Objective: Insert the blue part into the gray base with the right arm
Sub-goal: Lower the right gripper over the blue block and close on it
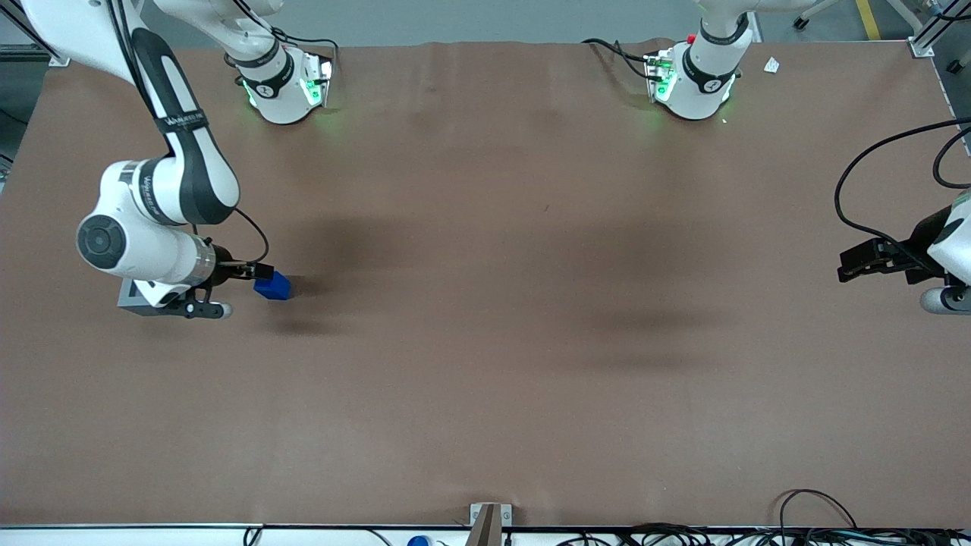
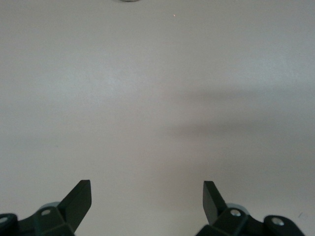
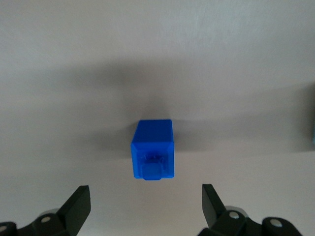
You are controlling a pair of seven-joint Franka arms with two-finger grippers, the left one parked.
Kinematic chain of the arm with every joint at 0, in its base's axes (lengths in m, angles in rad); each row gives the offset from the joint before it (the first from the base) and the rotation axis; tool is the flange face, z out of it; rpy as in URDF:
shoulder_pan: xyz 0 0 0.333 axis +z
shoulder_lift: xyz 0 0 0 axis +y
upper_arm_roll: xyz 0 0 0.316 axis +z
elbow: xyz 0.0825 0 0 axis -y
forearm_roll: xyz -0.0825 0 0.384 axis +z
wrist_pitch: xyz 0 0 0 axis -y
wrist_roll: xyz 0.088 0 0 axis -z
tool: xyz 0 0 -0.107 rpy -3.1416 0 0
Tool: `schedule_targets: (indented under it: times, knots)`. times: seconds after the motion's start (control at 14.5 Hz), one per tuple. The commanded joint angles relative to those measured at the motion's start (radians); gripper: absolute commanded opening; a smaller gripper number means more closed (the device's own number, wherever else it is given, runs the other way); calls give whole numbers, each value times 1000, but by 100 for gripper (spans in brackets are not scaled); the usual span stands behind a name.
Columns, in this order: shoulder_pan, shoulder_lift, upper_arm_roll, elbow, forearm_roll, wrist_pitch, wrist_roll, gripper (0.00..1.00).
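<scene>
The task is at its opening step, judging by how things lie: nothing is picked up and nothing is inserted.

The right arm (image 1: 163, 205) reaches down at its own end of the table (image 1: 485, 341), and its gripper (image 1: 254, 273) hangs above the brown surface with the fingers (image 3: 78, 204) spread wide and nothing between them. The wrist camera shows the two black fingertips well apart, one on each side of the view, with bare table between them.

The blue part (image 3: 152, 150) rests on the table just ahead of the open fingertips, roughly centred on the gap between them but not yet inside it. Its stepped, narrower end faces the gripper. In the front view the same block (image 1: 273, 286) sits right at the tip of the gripper, and whether they touch cannot be told from there; the wrist camera suggests they are apart.

The gray base (image 1: 130, 298) is mostly hidden under the wrist of the arm; only a gray corner shows, close beside the gripper and on the side away from the blue part. Its recess is not visible.

What is left, as I judge it, is everything: bring the fingers around the blue part and close on it, lift it, carry it over to the base, line up the end that fits with the recess, and press it in.
</scene>
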Motion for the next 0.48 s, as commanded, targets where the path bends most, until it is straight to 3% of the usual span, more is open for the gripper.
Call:
schedule_targets:
  times: [0.0,0.21,0.41]
  knots:
    - [13,22,-3,-27,11,44,10,100]
    - [23,23,-5,-82,11,162,8,100]
    - [20,26,-5,-88,11,182,8,100]
